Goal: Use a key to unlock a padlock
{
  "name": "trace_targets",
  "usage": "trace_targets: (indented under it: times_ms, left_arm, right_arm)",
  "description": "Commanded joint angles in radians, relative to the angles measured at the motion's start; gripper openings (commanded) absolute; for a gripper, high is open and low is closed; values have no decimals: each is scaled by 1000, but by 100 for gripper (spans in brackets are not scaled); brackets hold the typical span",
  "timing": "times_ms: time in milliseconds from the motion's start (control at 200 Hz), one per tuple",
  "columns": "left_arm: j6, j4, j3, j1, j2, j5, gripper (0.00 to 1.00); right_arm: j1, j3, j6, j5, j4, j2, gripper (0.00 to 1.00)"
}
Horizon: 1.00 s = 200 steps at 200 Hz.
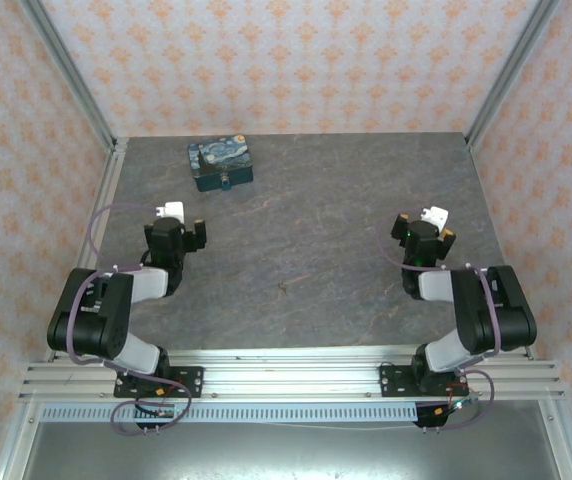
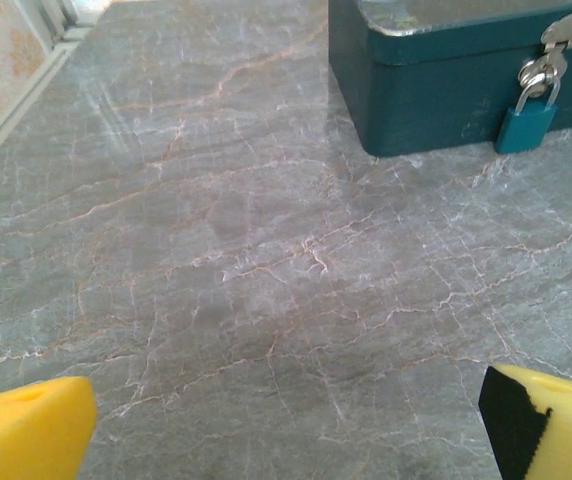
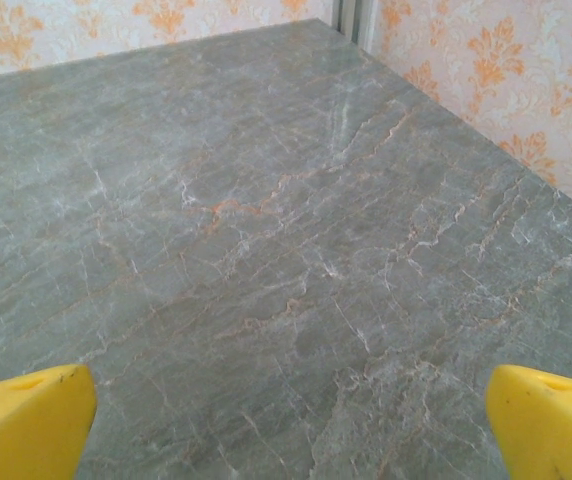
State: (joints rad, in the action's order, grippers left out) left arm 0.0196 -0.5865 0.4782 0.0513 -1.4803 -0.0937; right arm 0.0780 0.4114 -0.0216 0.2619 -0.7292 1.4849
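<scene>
Your left wrist view shows a small teal padlock (image 2: 526,122) hanging from the hasp (image 2: 564,32) of a dark teal metal box (image 2: 426,90). It lies far and right of the left gripper (image 2: 286,440), jaws wide apart. Your right gripper (image 3: 286,430), equally spread, faces grey marbled tabletop (image 3: 266,220).

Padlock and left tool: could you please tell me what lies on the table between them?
Nothing but bare marbled table lies between the open left tool and the padlock hanging on the front of the box, as the left wrist view shows.

You have the box (image 2: 436,90) ahead and right of your left pincer (image 2: 286,430), the padlock (image 2: 526,122) hanging on its near wall.
</scene>
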Motion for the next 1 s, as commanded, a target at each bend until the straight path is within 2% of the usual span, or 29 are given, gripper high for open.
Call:
trace_targets:
  times_ms: [0, 70, 135, 205, 345, 525, 721, 846, 996]
  left_arm:
    - [-46, 280, 152, -6, 87, -36, 100]
    - [-133, 418, 235, -10, 118, -49, 100]
    - [-207, 554, 335, -11, 123, -22, 100]
    - [-283, 688, 459, -12, 94, 8, 100]
    - [-398, 935, 760, -14, -66, 69, 98]
    - [-467, 1079, 1066, -17, -300, 73, 97]
    - [-489, 1210, 1410, -51, -592, 83, 97]
    - [-507, 1303, 1663, -78, -777, 110, 97]
    - [-520, 1372, 1943, -109, -972, 190, 96]
  right_arm:
    - [9, 137, 4, 0, 293, -114, 100]
    - [9, 264, 99, 23, 508, -136, 100]
    - [12, 390, 145, -82, 658, -106, 93]
    - [34, 561, 177, -188, 825, -24, 88]
    - [151, 945, 215, -204, 1096, 210, 87]
    - [271, 1379, 292, -318, 1237, 514, 86]
    - [335, 1788, 322, -371, 1394, 790, 85]
    - [350, 1905, 331, -391, 1447, 884, 85]
    - [350, 1892, 339, -413, 1436, 906, 85]
